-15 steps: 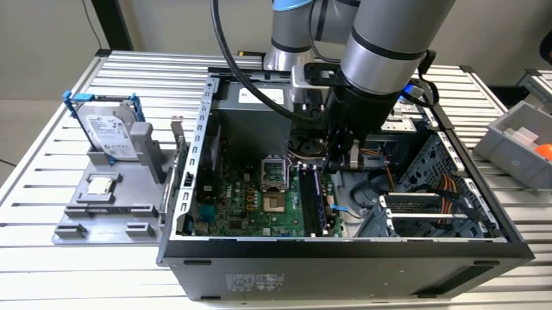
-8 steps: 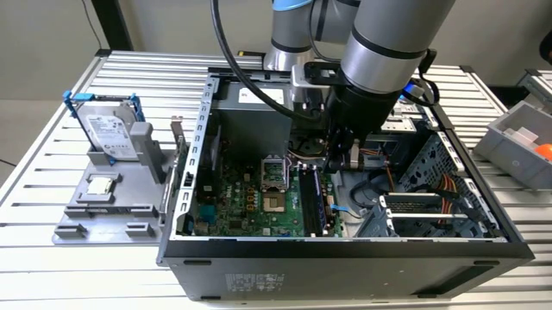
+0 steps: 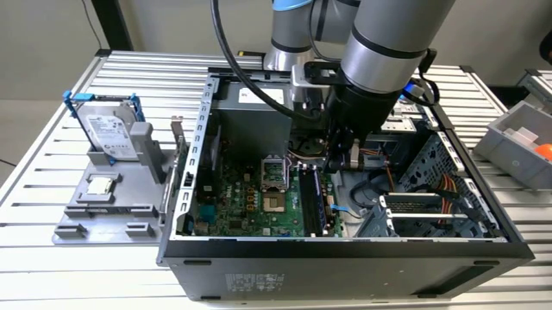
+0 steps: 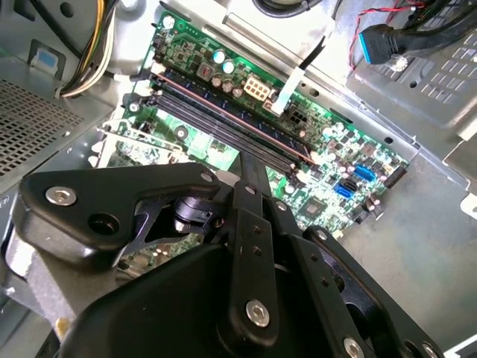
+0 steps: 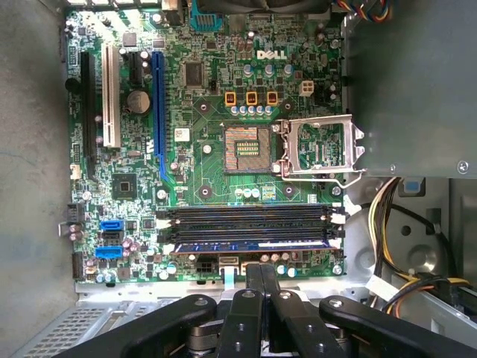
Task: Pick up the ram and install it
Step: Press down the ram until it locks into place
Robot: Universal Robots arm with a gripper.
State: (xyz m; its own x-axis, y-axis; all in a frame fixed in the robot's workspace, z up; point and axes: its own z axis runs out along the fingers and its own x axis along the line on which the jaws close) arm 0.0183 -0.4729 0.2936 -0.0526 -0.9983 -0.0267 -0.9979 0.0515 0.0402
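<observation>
1. Risk of a half-seated ram (image 5: 253, 245): lying in the slot just ahead of the pincer (image 5: 261, 272), possibly not fully down. Hard to tell from the first wrist view whether the white end latches (image 5: 339, 242) have snapped in.
2. Cause: pressure at one spot only, near mid-length, with either end free to ride up or tilt.
3. Risk of a slip off the thin top edge onto the motherboard (image 5: 216, 97) or into the two bare slots (image 5: 250, 216) just beyond the ram. Cause: narrow fingertips and very little edge to bear on.
4. Lesser risk of snagging the yellow cables (image 5: 387, 216) off to one side of the pincer.
5. Pincer pressed together, pinching nothing, with fingertips (image 4: 250, 160) still a short way above the ram's long edge.
6. Arm (image 3: 388, 45) reaching steeply down into the open computer case (image 3: 345, 248), with wrist near vertical and pincer low over the board.
</observation>
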